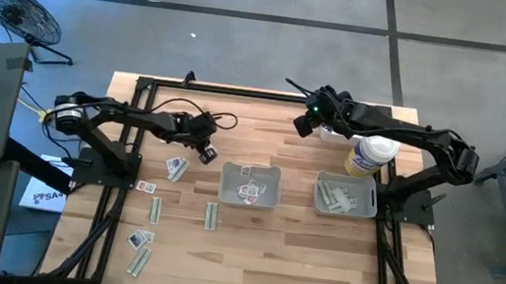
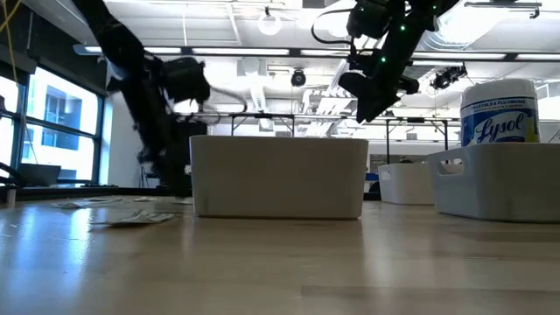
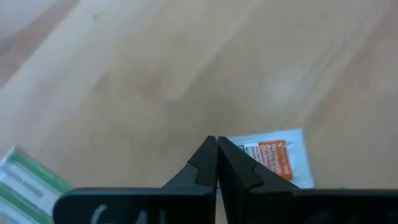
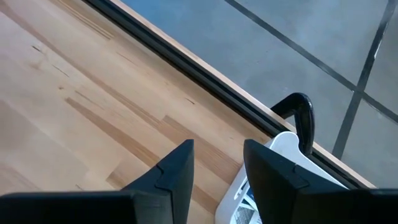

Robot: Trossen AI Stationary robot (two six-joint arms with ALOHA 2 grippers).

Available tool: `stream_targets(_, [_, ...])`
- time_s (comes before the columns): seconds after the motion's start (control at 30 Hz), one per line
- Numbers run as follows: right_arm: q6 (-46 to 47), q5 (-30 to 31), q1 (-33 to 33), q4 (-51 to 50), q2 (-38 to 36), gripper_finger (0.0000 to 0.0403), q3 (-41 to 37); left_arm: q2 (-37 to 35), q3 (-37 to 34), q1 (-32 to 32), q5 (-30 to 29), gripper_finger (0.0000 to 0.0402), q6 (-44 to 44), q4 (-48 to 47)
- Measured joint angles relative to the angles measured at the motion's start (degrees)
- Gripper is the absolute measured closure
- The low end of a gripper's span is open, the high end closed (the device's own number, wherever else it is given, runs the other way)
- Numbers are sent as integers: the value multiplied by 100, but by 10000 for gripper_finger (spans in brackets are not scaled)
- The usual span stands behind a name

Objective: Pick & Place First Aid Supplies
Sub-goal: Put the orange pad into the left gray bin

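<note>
My left gripper (image 1: 207, 153) (image 3: 217, 140) is low over the wood table, shut, between the loose packets (image 1: 177, 167) and the middle grey tray (image 1: 225, 183). A white packet with orange print (image 3: 280, 155) shows right beside its fingers. More first aid supplies lie flat on the table's left half: white packets (image 1: 146, 186) and pale green strips (image 1: 155, 209) (image 1: 211, 214). Some packets lie in both trays. My right gripper (image 1: 305, 124) (image 4: 217, 146) is open and raised over the table's far edge, holding nothing. My left gripper is shut on the white packet at one end (image 3: 239, 146), coming from above and pointing down. The finger hides the pinch itself. The packet sticks out sideways past the fingers with its printed face toward the camera. Whether it is clear of the table I cannot tell.
The second grey tray (image 1: 321, 194) sits on the right with strips in it. The white bottle (image 1: 369, 155) (image 2: 499, 114) lies beside it under my right arm. Several packets and strips (image 1: 139, 250) lie near the table's near-left corner. Bare wood shows along the near edge.
</note>
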Motion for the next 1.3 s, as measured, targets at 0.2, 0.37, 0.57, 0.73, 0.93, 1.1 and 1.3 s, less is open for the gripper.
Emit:
stream_targets(0.2, [-4, -95, 0, 0, 0, 269, 0, -600, 326, -13, -10, 401, 378, -348])
stream_targets(0.37, [-4, -104, 0, 2, 0, 268, 0, -797, 491, -426, 11, 401, 574, 357])
stream_targets(0.57, [-6, -106, 0, 2, 0, 269, 0, -612, 504, -1236, -391, 401, 830, 1433])
stream_targets(0.73, [-13, -122, 0, 4, 0, 268, 0, -307, 502, -1766, -794, 401, 958, 1915])
stream_targets(0.93, [-111, -124, 0, 4, 0, 269, 0, 191, 782, -2105, -1225, 401, 992, 1981])
stream_targets(1.1, [-112, -228, 0, 6, 0, 269, 0, 682, 1210, -2339, -1325, 401, 1214, 1581])
stream_targets(1.3, [-113, -423, 0, 4, 0, 268, 0, 1235, 1719, -2439, -1557, 401, 1298, 912])
